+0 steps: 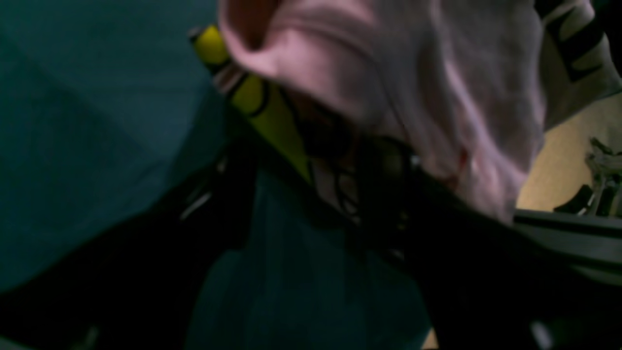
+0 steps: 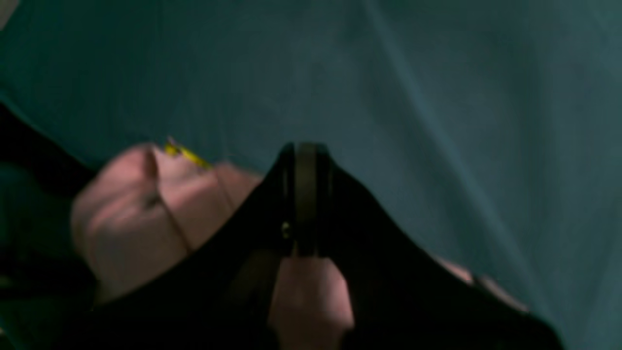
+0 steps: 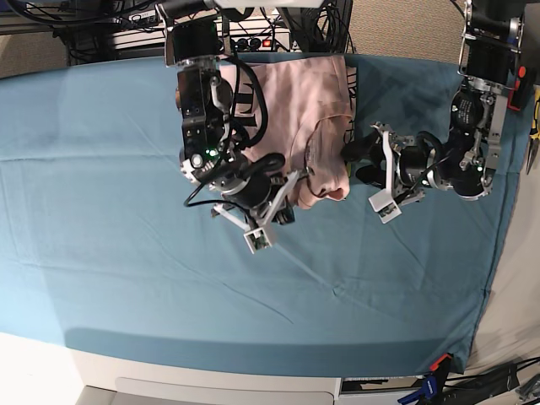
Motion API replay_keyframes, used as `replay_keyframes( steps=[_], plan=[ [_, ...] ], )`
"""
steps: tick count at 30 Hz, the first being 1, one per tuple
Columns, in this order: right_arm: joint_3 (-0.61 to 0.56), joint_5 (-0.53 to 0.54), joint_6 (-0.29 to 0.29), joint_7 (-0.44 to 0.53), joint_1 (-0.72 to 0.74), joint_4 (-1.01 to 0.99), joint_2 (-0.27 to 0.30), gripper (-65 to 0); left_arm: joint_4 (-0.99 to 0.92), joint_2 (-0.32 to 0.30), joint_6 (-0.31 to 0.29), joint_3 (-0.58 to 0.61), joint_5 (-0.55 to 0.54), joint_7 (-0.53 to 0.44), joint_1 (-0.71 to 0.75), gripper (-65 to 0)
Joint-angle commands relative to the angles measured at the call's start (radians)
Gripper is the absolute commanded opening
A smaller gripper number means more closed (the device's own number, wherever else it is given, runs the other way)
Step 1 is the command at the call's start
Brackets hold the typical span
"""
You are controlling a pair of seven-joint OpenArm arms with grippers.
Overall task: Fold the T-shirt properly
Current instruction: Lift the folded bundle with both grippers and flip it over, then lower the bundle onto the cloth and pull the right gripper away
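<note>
**mod_kev:** Shirt status? Where's the pale pink cotton T-shirt [image 3: 316,118] sitting right now?

**armwatcher:** Bunched up on the teal tablecloth [image 3: 110,253], toward the far edge of the table, right between the two arms. Black lettering peeks out along its left and right sides. A crumpled lobe of it hangs down toward the near side, just beside the right gripper [image 3: 291,181].

**mod_kev:** And is that gripper holding it?

**armwatcher:** Jaws are pressed fully together in the right wrist view. Pink cloth shows beside and below the black fingers [image 2: 306,194], but it's too blurry there to tell if any fabric is actually pinched between them. Teal cloth fills everything beyond the tips.

**mod_kev:** Other side?

**armwatcher:** Left gripper [image 3: 359,160] stands half open, right at the shirt's edge. Its wrist view is blurry and dark: pink folds fill the space ahead of the fingers, with a yellow bar with black markings [image 1: 252,97] just beside the cloth. Can't tell if the fingers touch the fabric.
</note>
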Motion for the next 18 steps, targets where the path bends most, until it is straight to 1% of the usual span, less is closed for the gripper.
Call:
replay_keyframes(
  steps=[1,4,9,11,15,18],
  plan=[
    [-0.003,0.008,0.005,0.04,0.023,0.014,-0.011,-65.0,0.015,-0.009,-0.005,-0.007,-0.018,-0.019,-0.019,-31.1],
    [-0.003,0.009,0.003,0.071,0.033,-0.026,-0.012,-65.0,0.015,-0.009,-0.005,-0.007,-0.017,-0.026,-0.019,-31.1],
    [-0.003,0.011,-0.002,0.08,0.082,-0.224,-0.011,-65.0,0.015,-0.008,-0.005,-0.007,-0.017,-0.034,-0.019,-31.1],
    [-0.003,0.011,-0.003,0.085,0.111,-0.273,-0.011,-65.0,0.015,-0.008,-0.005,-0.007,-0.017,-0.034,-0.019,-31.1],
    [-0.002,0.012,-0.003,0.059,0.177,-0.233,-0.011,-65.0,0.015,-0.009,-0.005,-0.007,-0.014,-0.033,-0.019,-31.1],
    [-0.002,0.004,-0.003,-0.031,0.219,-0.139,-0.011,-65.0,0.015,-0.009,-0.005,-0.007,-0.014,-0.033,-0.019,-31.1]
  ],
)
